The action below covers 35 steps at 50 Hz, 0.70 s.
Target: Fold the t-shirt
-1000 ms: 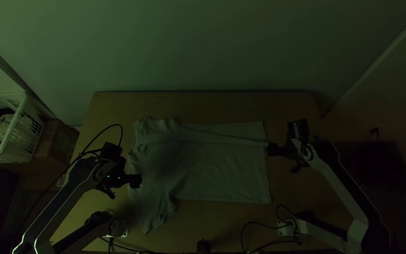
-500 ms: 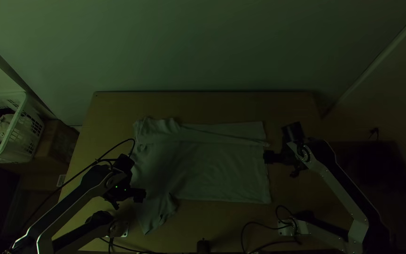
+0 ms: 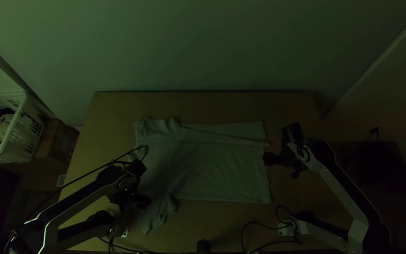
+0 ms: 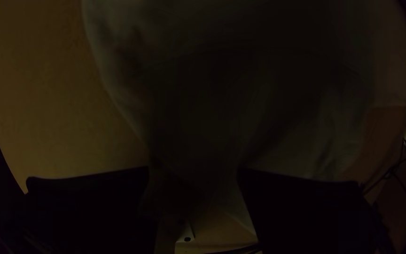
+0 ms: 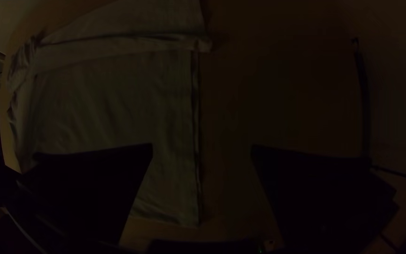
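The pale t-shirt (image 3: pixel 217 169) lies spread on the table, its far side folded over in a long strip, the sleeves toward the left and the hem at the right. My left gripper (image 3: pixel 143 202) is over the near sleeve; in the left wrist view the left gripper (image 4: pixel 193 176) stands open, with the shirt (image 4: pixel 306 117) beneath. At the hem is my right gripper (image 3: pixel 268 159). In the right wrist view the right gripper (image 5: pixel 202 150) is open, a finger on either side of the shirt's hem (image 5: pixel 194 131).
The wooden table (image 3: pixel 203 107) extends beyond the shirt on its far side. A white basket (image 3: pixel 27 127) holding cloth stands off the table at the left, beside a cardboard box (image 3: pixel 58 141). Cables (image 3: pixel 259 226) lie near the right arm's base.
The left gripper has moved toward the table's near edge and slightly right, over the near sleeve. My right gripper has shifted slightly left and nearer. The shirt lies as before.
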Available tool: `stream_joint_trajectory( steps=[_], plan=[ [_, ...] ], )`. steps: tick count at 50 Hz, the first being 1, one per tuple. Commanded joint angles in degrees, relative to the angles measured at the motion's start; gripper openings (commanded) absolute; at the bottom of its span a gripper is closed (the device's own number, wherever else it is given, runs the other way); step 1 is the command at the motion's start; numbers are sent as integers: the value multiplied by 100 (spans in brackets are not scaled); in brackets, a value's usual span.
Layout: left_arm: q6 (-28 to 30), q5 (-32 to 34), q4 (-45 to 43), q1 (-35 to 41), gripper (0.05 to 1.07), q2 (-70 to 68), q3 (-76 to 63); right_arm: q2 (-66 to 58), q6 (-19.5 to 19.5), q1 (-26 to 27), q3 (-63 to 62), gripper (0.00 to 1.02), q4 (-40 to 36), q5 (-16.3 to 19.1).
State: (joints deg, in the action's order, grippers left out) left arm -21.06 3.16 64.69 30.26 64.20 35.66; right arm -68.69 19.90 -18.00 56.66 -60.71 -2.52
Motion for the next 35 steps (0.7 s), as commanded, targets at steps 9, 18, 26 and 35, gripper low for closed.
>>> stream_joint_trajectory(
  steps=[9, 18, 26, 35],
  plan=[
    [120, -52, -299, 340, 38, 356, -226, -31, 67, -46, -121, 95, -169, 85],
    [287, -52, -518, 358, 8, 409, -235, -22, -118, -107, -349, 95, -521, 235],
    [392, -52, -606, -64, 8, 426, -121, -13, -92, -520, -683, 95, -732, 305],
    [665, -52, -466, -688, 8, 206, 257, -57, -83, -925, -1035, 92, -881, 472]
  ],
)
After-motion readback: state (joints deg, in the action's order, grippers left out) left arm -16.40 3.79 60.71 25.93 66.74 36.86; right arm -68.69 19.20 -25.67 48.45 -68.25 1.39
